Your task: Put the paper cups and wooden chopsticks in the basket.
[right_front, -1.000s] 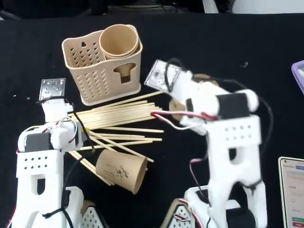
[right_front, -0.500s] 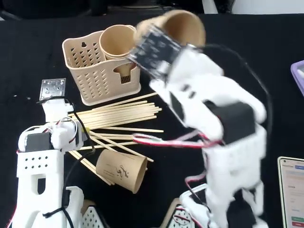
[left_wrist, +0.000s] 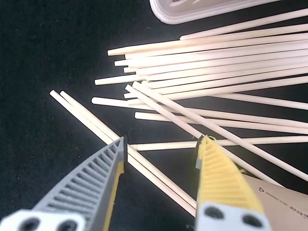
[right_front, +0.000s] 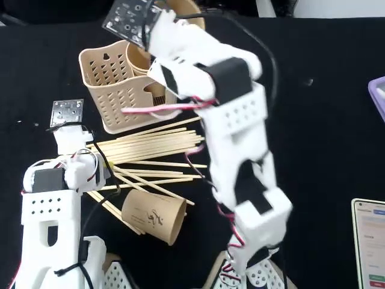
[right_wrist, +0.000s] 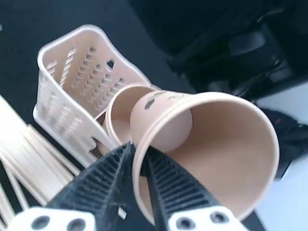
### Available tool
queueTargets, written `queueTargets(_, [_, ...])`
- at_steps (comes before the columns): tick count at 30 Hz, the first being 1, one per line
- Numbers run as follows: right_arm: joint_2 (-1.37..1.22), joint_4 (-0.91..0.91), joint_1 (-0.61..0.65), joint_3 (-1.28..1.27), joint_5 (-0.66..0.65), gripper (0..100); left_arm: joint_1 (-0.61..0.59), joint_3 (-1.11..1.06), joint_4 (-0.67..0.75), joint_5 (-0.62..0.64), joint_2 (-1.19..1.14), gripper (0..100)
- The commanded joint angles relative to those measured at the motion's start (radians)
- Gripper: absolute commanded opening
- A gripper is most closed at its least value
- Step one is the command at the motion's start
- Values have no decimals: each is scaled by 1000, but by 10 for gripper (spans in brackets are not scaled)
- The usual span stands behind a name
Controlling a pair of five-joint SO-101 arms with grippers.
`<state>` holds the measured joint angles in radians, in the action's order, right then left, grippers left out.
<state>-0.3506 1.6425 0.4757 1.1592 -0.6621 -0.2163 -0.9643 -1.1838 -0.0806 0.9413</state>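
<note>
The left gripper (left_wrist: 161, 147) is hanging, fingers apart, over the chopsticks (left_wrist: 216, 62), ready to pinch. Beyond the fallen cup (right_front: 153, 217), the right gripper (right_wrist: 137, 149) is clamping a second cup (right_wrist: 207, 144) by its rim, probably lining it up above the basket (right_front: 114, 90).

four paper cups (right_front: 153, 217), one basket (right_front: 114, 90), many chopsticks (right_front: 150, 144)

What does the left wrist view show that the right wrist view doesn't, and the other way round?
Left wrist, not right wrist: the open left gripper over the wooden chopsticks, and a corner of the tipped paper cup.
Right wrist, not left wrist: the right gripper pinching the rim of the held paper cup, and two other cups standing in the basket.
Both: the wooden chopsticks and the basket.
</note>
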Motion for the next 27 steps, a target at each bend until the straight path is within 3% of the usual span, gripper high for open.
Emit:
queueTargets(1, [-77,58,14,168,3,11,-13,12,-5,-5,23,245])
queueTargets(13, [-193,69,38,205,3,16,-13,12,-6,-5,23,245])
queueTargets(20, [-188,58,57,214,12,247,-13,12,-6,-5,23,245])
queueTargets(23, [-188,25,54,217,29,265,-13,12,-6,-5,23,245])
queueTargets(27, [-194,-60,40,272,161,265,-13,12,-6,-5,23,245])
